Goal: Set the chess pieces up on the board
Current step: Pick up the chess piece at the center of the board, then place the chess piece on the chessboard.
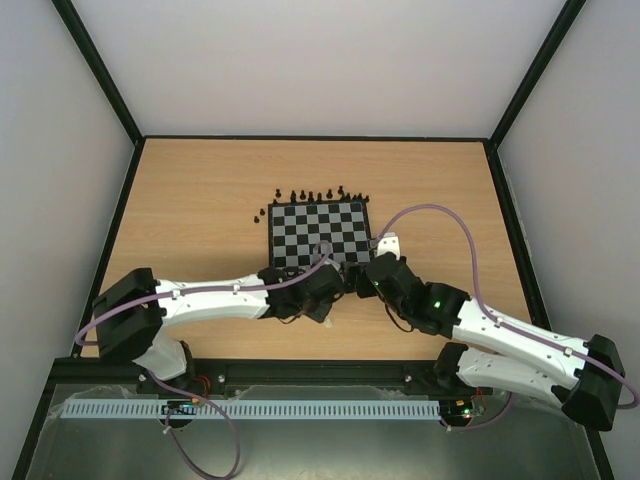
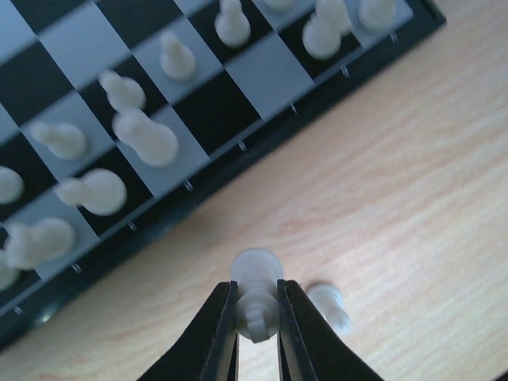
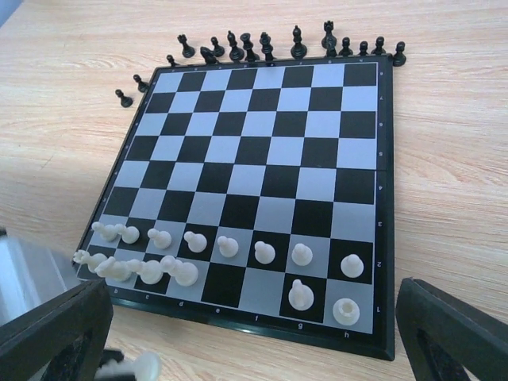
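The left fingers (image 2: 232,316) are pinched shut on a cream chess piece (image 2: 255,268) over the table, just off the board (image 2: 210,107). The bare back-row squares lie straight ahead, across the dark border. The right fingers (image 3: 448,329) stand wide and empty, farther off.

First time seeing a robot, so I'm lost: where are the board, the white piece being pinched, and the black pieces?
the board (image 3: 262,184), right wrist view, a bare middle square.
pinched white piece (image 2: 256,295), left wrist view, its body.
black pieces (image 3: 298,44), right wrist view, one tall piece's body.
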You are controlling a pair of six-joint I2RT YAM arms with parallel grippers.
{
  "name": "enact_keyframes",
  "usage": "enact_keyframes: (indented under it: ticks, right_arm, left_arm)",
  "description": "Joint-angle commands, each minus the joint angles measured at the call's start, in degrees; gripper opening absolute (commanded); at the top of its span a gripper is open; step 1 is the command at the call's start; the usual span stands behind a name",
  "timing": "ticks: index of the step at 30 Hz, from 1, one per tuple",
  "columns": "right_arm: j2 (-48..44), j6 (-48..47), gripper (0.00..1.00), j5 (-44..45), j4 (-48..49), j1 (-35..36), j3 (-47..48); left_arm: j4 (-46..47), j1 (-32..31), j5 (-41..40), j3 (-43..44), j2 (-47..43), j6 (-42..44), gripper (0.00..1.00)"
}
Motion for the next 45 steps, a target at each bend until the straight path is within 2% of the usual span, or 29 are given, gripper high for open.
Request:
enact_keyframes:
  ticks: [1, 9, 21, 35, 42, 45]
  right_arm:
    - [-1.64, 0.91, 0.99, 3.36, -2.13, 0.06, 0.45]
    - [-5.26, 0.95, 0.99, 5.7, -2.44, 0.03, -0.42]
    - [-5.38, 0.99, 0.98, 5.41, -2.53, 0.05, -0.26]
    - [-5.08, 0.95, 0.99, 4.75, -2.27, 0.04, -0.26]
    - [-4.83, 0.94, 0.99, 4.62, -2.18, 0.09, -0.26]
    - [-4.68, 0.95, 0.99, 4.57, -2.11, 0.03, -0.26]
  left_arm:
    - [-0.88, 3.01, -0.65, 3.3, 1.52, 4.25, 0.11]
    - [0.84, 5.83, 0.76, 8.88, 6.82, 8.33, 0.11]
    - [0.09, 6.85, -0.74, 14.94, 15.76, 9.93, 0.11]
    - [0.28, 7.69, 0.07, 15.64, 18.26, 10.55, 0.13]
    - [0.17, 7.61, 0.05, 15.73, 18.22, 10.51, 0.18]
    - [0.16, 7.68, 0.03, 15.81, 17.87, 10.34, 0.23]
